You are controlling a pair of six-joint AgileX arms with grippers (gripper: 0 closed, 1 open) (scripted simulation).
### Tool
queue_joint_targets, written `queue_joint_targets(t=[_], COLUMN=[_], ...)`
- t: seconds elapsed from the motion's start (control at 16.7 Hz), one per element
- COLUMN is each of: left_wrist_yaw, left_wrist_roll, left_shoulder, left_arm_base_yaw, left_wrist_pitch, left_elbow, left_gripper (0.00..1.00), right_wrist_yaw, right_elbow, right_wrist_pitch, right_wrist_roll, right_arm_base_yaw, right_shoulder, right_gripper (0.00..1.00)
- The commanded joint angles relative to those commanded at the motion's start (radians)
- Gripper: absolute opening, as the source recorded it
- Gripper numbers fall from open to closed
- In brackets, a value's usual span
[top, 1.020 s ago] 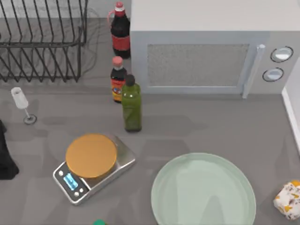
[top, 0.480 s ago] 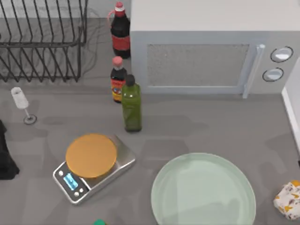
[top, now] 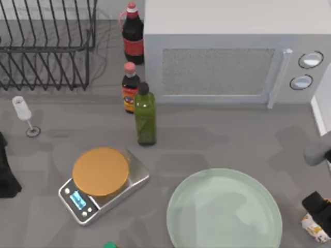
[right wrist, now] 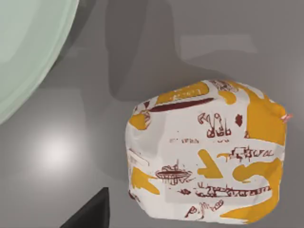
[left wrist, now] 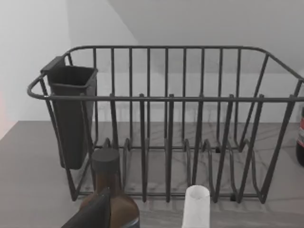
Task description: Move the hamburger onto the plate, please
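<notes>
Hamburger (top: 313,228) on table, beneath right hand (top: 319,203)

Grey tabletop (top: 238,139), white microwave (top: 227,51) at back, pale wall (left wrist: 28,57) behind wire rack (left wrist: 166,118)

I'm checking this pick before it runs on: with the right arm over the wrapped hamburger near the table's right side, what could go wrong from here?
1. The hamburger sits close to the table's right edge, partly under the right gripper; a nudge on the way down might push it off.
2. Its paper wrapper looks soft and rounded, so the fingers may crush it or slip.
3. The plate has a raised rim close beside the hamburger; a low carry could clip it.
</notes>
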Motion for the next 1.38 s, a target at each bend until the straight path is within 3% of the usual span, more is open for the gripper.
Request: queue_joint_targets(t=[0.66, 1.14, 1.38], left_wrist_yaw=[0.000, 0.000, 0.000], left_wrist_roll=[0.000, 0.000, 0.000], left_shoulder=[0.000, 0.000, 0.000], left_arm_base_yaw=[0.000, 0.000, 0.000], left_wrist_pitch=[0.000, 0.000, 0.000], left_elbow=[0.000, 0.000, 0.000], left_gripper=[1.00, 1.00, 1.00], right_wrist_yaw=[0.003, 0.003, 0.003], right_elbow=[0.063, -0.095, -0.115], right_wrist_pitch=[-0.059, 0.273, 0.307], right_wrist_roll=[-0.025, -0.021, -0.021], right_arm_base_yaw=[0.025, 0.029, 0.030], right_shoulder=[0.121, 0.286, 0.308], right_gripper=[1.00, 1.00, 1.00])
